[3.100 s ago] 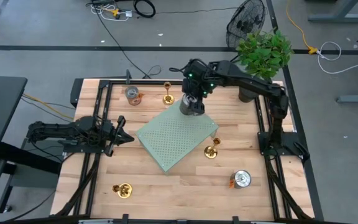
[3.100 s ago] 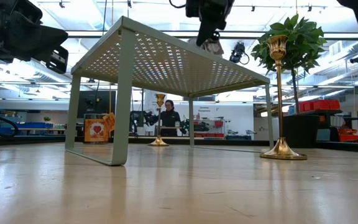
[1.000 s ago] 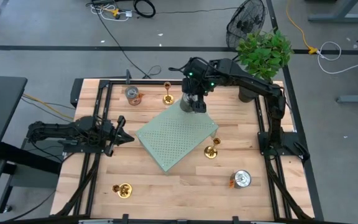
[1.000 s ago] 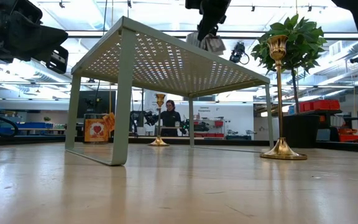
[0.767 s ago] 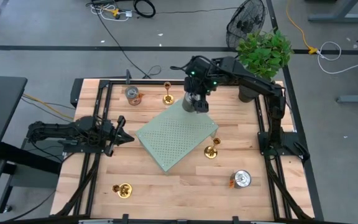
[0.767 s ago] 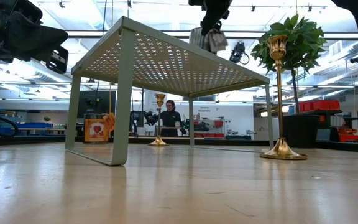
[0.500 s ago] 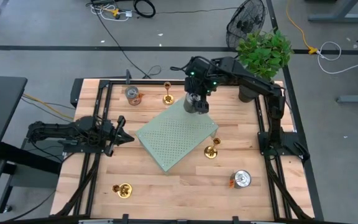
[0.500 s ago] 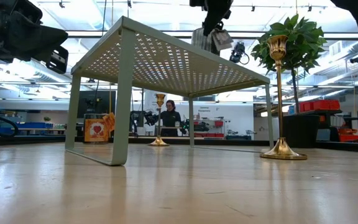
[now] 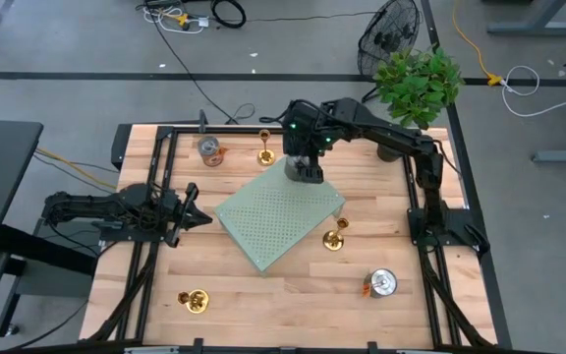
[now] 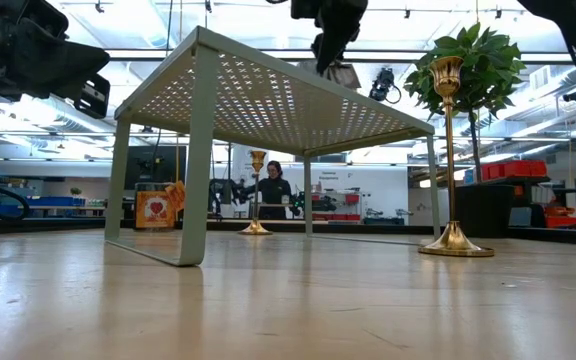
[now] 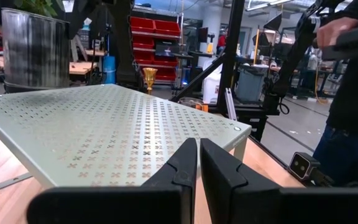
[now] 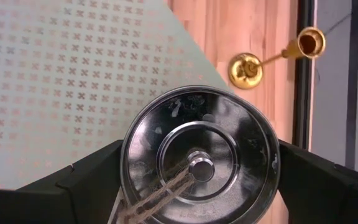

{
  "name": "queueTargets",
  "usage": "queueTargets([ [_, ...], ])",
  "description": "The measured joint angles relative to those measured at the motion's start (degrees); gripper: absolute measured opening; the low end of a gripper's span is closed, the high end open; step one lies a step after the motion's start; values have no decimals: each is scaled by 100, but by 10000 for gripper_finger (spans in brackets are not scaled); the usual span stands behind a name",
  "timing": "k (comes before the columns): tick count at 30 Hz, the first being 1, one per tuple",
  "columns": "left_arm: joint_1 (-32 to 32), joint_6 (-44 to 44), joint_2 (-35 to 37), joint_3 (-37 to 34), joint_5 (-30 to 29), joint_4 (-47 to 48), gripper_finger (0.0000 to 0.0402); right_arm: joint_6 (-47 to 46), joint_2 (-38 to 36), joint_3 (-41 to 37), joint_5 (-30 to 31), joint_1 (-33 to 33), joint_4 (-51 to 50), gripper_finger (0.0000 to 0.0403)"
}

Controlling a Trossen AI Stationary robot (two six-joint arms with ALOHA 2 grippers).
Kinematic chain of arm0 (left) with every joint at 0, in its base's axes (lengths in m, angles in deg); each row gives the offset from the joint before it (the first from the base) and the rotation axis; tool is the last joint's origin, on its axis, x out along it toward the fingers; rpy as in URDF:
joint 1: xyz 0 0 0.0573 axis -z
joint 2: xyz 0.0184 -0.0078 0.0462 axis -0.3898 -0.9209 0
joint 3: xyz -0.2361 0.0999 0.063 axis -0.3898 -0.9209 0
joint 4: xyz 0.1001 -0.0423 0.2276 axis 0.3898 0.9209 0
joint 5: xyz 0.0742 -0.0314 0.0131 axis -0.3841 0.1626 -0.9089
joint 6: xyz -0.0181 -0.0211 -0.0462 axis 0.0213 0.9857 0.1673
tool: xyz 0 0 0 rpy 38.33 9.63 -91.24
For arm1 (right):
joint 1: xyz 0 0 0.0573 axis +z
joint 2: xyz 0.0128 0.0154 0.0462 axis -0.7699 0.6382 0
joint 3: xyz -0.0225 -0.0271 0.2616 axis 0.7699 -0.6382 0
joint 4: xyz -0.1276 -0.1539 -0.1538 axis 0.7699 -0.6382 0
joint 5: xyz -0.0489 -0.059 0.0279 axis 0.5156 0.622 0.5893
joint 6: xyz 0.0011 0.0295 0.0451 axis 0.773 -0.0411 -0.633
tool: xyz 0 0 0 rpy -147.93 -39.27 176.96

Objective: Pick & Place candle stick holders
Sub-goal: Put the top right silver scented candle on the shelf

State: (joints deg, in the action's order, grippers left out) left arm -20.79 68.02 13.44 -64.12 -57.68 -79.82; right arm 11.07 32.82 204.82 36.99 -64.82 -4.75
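My right gripper (image 9: 303,169) is shut on a silver tin can (image 12: 197,165) over the far corner of a pale green perforated rack (image 9: 278,216). One gold candle stick holder (image 9: 263,148) stands on the table just beyond that corner; it also shows in the right wrist view (image 12: 247,68). A second holder (image 9: 334,237) stands by the rack's right side. A third (image 9: 195,300) lies at the near left. My left gripper (image 9: 193,208) is shut and empty, left of the rack. My right gripper comes from above, pointing down. It pinches the can's round side wall (image 12: 129,168) between its two fingers (image 12: 95,171), one on each side just under the top rim. The can is upright; whether its bottom touches the rack's top I cannot tell.
A second tin can (image 9: 209,149) stands at the far left by the table frame. A third (image 9: 379,284) lies at the near right. A potted plant (image 9: 416,84) stands at the far right corner. A person (image 10: 271,190) is in the room behind.
My right gripper has stayed nearly where it was with the can, over the rack's far corner. The can has stayed upright in the hold.
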Motion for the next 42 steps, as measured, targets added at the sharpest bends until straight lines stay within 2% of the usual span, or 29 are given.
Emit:
queueTargets([
  [5,1,0,0,0,0,3,25,100,-6,-67,-162,-2,144,368],
  [17,0,0,0,0,0,2,25,78,-7,-537,-59,-2,340,368],
  [42,0,-1,0,0,0,2,25,100,-7,-551,52,-9,513,370],
])
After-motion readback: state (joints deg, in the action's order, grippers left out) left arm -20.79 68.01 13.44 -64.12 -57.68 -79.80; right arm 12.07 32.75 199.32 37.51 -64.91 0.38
